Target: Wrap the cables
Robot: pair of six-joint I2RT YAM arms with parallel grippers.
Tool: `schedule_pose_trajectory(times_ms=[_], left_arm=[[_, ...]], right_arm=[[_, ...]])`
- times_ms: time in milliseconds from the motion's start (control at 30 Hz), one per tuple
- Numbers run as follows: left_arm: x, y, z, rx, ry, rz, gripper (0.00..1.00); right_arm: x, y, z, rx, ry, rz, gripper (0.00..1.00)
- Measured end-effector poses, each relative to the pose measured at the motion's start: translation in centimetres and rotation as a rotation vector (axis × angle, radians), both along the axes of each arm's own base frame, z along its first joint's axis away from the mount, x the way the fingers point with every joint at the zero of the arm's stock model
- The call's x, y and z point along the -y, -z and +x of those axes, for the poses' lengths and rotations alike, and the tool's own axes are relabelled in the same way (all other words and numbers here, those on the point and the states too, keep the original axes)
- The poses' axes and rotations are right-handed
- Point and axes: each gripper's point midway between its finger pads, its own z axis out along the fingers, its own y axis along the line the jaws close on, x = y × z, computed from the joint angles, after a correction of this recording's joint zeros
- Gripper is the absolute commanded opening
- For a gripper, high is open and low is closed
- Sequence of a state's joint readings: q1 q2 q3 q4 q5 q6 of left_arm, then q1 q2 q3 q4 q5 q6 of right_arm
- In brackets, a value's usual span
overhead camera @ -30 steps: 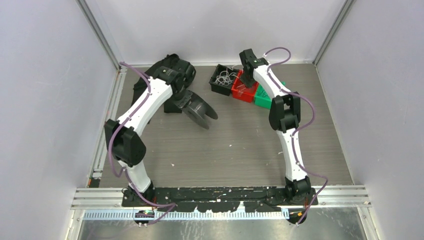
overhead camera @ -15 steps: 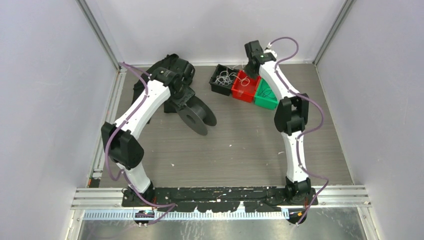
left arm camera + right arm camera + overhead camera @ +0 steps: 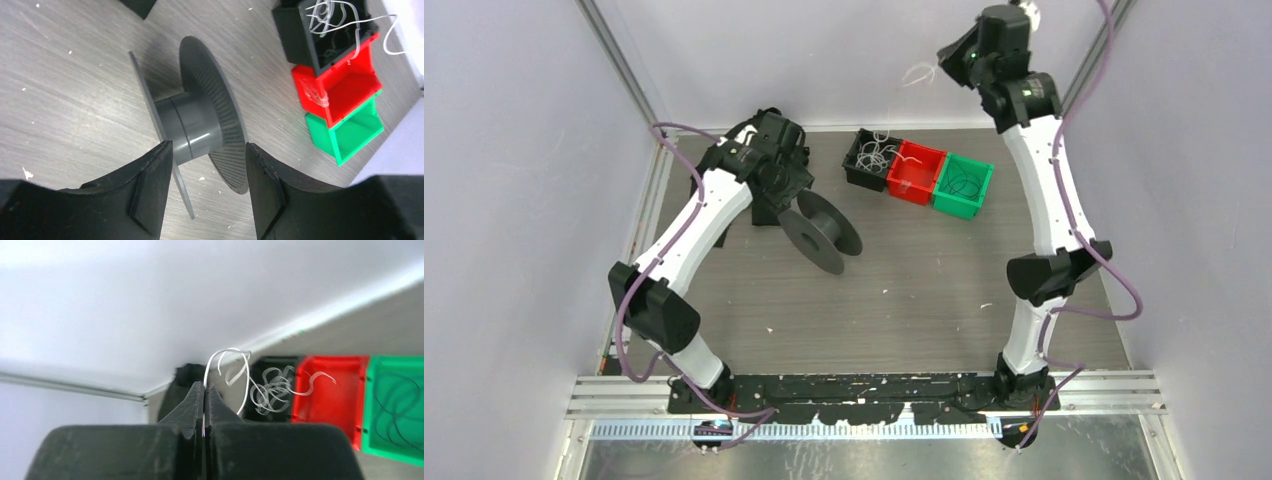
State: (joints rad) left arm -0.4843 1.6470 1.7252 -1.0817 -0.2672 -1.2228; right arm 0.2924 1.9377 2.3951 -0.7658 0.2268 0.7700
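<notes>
One step in: held cable [image 3: 246,385] pinched in right gripper [image 3: 204,388]; needed winding onto spool [image 3: 192,127] straddled by spread left gripper [image 3: 207,150].

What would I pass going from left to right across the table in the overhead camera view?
Dark grey plastic spool → small black plastic bin holding curly white cables → red plastic bin → green plastic bin.
</notes>
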Motion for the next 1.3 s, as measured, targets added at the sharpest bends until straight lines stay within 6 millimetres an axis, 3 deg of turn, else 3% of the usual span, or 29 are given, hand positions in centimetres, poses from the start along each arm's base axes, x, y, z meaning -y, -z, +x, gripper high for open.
schedule_pose_trajectory(times_ms=[133, 233, 333, 500, 700, 1033, 1100, 1300], left_arm=[[0.1, -1.7, 0.3, 0.075, 0.045, -0.009, 0.57], [0.2, -2.9, 0.7, 0.130, 0.075, -0.007, 0.57], [0.0, -3.6, 0.8, 0.171, 0.101, 0.011, 0.57], [-0.6, -5.0, 1.1, 0.239, 0.149, 0.062, 0.57], [-1.6, -7.0, 1.5, 0.329, 0.207, 0.153, 0.57], [-1.4, -8.2, 1.8, 0.365, 0.313, 0.215, 0.56], [-1.0, -7.9, 2.0, 0.359, 0.336, 0.211, 0.56], [-0.3, -7.0, 2.1, 0.340, 0.395, 0.219, 0.56]], right_arm=[[-0.2, -8.1, -3.7, 0.180, -0.089, 0.012, 0.00], [0.4, -12.8, -7.5, 0.285, -0.125, 0.009, 0.00], [1.3, -16.9, -11.7, 0.385, -0.145, 0.009, 0.01], [2.8, -21.7, -17.8, 0.519, -0.167, 0.007, 0.00], [3.7, -23.4, -21.9, 0.585, -0.189, -0.022, 0.01], [3.2, -21.0, -22.9, 0.523, -0.250, -0.081, 0.00], [3.2, -21.9, -23.3, 0.544, -0.261, -0.082, 0.01], [3.1, -27.1, -26.4, 0.724, -0.292, -0.044, 0.00]])
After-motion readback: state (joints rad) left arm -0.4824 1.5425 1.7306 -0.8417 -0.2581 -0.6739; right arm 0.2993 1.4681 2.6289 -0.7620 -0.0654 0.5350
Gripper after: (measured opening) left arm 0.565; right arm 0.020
